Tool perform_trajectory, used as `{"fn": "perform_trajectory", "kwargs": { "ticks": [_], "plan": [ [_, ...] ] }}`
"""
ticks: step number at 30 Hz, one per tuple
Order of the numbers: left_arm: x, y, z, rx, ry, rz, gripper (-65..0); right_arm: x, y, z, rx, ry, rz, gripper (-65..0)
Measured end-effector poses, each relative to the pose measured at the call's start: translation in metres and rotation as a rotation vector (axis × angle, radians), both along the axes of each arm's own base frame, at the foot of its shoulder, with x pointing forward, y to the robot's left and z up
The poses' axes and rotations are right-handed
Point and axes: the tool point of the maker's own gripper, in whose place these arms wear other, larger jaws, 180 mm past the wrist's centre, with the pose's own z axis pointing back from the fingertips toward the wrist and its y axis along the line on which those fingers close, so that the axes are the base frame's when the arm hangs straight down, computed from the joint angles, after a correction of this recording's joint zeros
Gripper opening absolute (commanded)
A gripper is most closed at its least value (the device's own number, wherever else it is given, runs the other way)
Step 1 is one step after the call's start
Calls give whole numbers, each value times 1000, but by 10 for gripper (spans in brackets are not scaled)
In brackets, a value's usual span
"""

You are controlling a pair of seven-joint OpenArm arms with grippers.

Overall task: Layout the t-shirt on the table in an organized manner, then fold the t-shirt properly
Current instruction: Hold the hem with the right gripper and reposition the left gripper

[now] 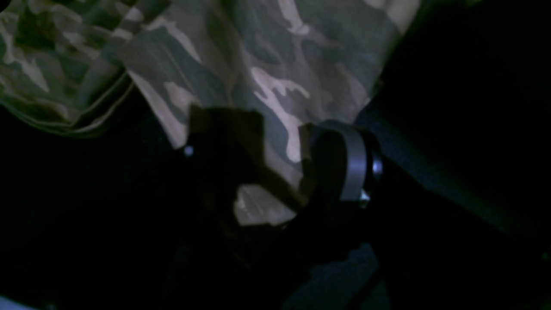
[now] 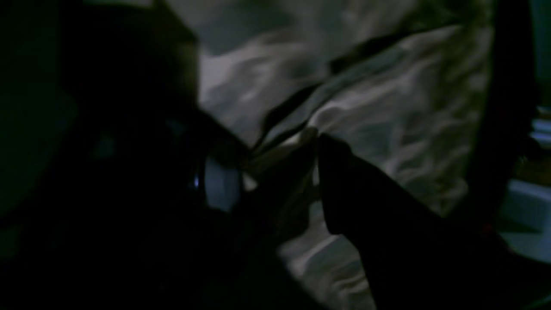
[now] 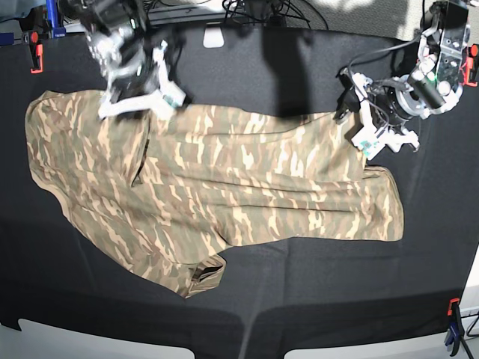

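1. The t-shirt lies spread across the middle of the table. It's mostly flat but pretty wrinkled, with long creases running along its length.
2. One end of the shirt reaches toward the left edge of the table in the base view. The other end stops short of the right edge, leaving a wide strip of black cloth there.
3. A sleeve sticks out toward the near edge, and its opening shows a dark inside.
4. The right gripper is on the far-left part of the shirt in the base view. Its white fingers sit right at the shirt's far hem.
5. In the right wrist view the right gripper has fabric edges showing between its part-open dark jaws, but it isn't clamped on the t-shirt. The view is dark and blurry though.
6. The left gripper is at the shirt's far-right corner in the base view, near the table's right side.
7. In the left wrist view the left gripper has its jaws either side of a strip of the t-shirt. I can't tell if it's actually pinching the cloth or just straddling it.
8. Orange clamps sit at the table's far corners, and cables run along the far edge.
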Motion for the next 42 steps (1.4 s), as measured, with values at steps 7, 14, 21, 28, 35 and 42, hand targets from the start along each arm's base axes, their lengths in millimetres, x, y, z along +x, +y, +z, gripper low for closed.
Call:
{"fn": "perform_trajectory", "kwargs": {
  "ticks": [7,14,21,28,35,42],
  "plan": [
    [0,0,0,0,0,0,-320,7,-20,9,-99,-80,-48,-460],
    [0,0,0,0,0,0,-320,5,-24,9,-113,-69,-63,-460],
    [0,0,0,0,0,0,-320,2,-14,29,-120,-108,-38,-460],
    [6,7,1,1,-9,74,-319,8,-3,44,-84,-149,-23,-494],
    [6,7,1,-1,-9,74,-319,7,-3,44,-84,-148,-24,-538],
    [21,8,10,3,-45,70,-319,6,-2,42,-68,-136,-32,-650]
  ]
}}
